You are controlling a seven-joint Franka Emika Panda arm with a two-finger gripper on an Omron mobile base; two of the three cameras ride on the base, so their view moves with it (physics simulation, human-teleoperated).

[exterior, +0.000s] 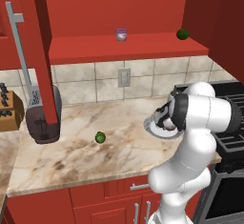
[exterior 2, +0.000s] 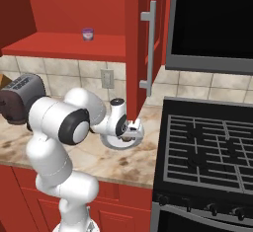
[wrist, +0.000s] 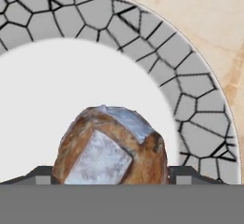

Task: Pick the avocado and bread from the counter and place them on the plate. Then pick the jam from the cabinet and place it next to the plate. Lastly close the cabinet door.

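Bread (wrist: 112,147) sits closest to the hand camera, a brown crusty lump with a pale cut face, lodged between the two dark fingers (wrist: 110,173) whose tips show on either side of it. The fingers stand about half spread, and they appear to be holding the bread, though I cannot tell for certain that both pads press on it. Directly beyond the fingers lies the plate (wrist: 190,99), its white middle under the bread and its grey ridged rim curving away past the tips.

My judgement is that the step in hand is setting the bread down on the plate. To do it well, the fingers should be low enough that the bread rests on the white middle before they part, then spread fully and lift straight away so the lump is not dragged toward the rim or rolled off onto the desk (exterior: 71,156).

Well apart from the fingers, to the left of the arm in the left base view, the avocado (exterior: 99,137) lies on the desk and has yet to be moved. High above the fingers, the jam (exterior: 121,34) stands on the shelf of the open cabinet (exterior: 119,49), with a darker green ball (exterior: 181,34) further along the same shelf.

No brand, label or writing can be read anywhere; the jam jar is too small to make out any.
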